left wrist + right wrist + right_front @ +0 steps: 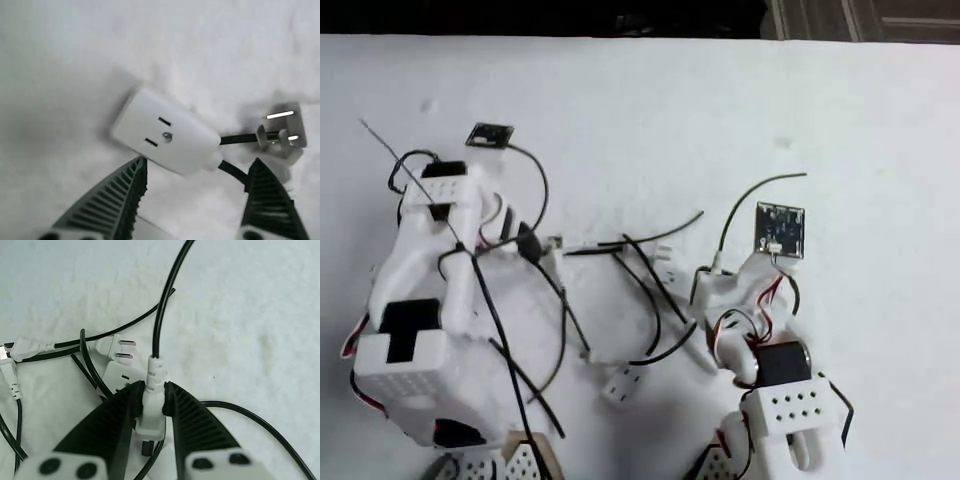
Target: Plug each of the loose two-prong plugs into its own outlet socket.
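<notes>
Right wrist view shows my right gripper [152,399] clamped on a white plug [151,415]; my left gripper [199,162] hangs open at an outlet socket [165,132].

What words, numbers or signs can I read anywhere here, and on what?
No text can be read.
Socket: plain white, two slots and a screw, no print.
Plug in the right gripper: no print I can make out.
Boards: marks too small to read.
</notes>
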